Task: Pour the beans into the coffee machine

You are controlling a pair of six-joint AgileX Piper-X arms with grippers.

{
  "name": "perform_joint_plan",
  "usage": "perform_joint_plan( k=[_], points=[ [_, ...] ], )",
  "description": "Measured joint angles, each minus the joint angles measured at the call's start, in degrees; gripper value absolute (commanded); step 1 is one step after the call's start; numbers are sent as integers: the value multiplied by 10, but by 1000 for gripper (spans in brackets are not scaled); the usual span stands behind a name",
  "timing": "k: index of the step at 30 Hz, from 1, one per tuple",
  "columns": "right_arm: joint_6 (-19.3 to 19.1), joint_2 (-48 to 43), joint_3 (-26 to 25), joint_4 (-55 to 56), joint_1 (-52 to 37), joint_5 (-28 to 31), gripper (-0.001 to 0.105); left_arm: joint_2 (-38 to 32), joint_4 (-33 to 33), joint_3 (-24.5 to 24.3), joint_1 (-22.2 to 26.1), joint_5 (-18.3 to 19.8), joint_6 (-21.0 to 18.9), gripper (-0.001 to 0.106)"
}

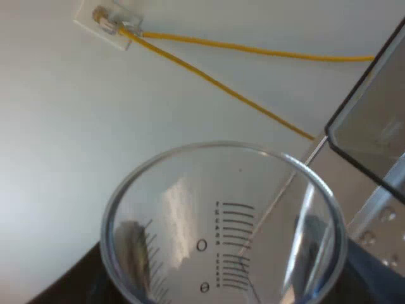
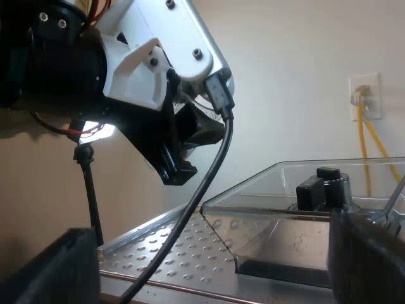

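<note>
Measuring glass: The measuring glass sits in the left gripper with its mouth turned up and its printed scale showing through the wall. I see no beans in the part that shows, and its bottom is hidden.
Left grip: Dark shapes lie against the glass's wall at about nine and three o'clock round the rim. I take that as the fingers clamped on its sides, a hold that leaves the mouth free for tipping.
Bean hopper: The corner of the bean hopper stands off the rim at about two o'clock, near but apart. By my reading the glass is not yet over the opening.
Machine top: The espresso machine carries the hopper on its dimpled metal top. The left arm hangs above that plate, at roughly ten o'clock from the hopper.
Right gripper: The right gripper is low by the machine's top with its fingers spread wide and nothing between them. It seems to be kept out of the pour's way.
Wall: A wall socket with yellow cables lies beyond the glass at eleven o'clock.
Step in hand: I judge the next step is to bring the glass over the hopper and then tilt it.
</note>
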Motion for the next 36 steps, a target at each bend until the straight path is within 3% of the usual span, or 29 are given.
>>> perform_joint_plan(
  k=[2, 6, 8, 16, 24, 36],
  points=[
    [0, 0, 0, 0, 0, 0, 78, 0, -16, 0, 0, -3, 34, 33],
    [0, 0, 0, 0, 0, 0, 78, 0, -20, 0, 0, -3, 41, 33],
    [0, 0, 0, 0, 0, 0, 78, 0, -28, 0, 0, -3, 84, 33],
    [0, 0, 0, 0, 0, 0, 78, 0, -29, 0, 0, 29, 173, 33],
    [7, 0, 0, 0, 0, 0, 78, 0, -42, 0, 0, 40, 192, 33],
    [7, 0, 0, 0, 0, 0, 78, 0, -74, 0, 0, 55, 264, 33]
  ],
)
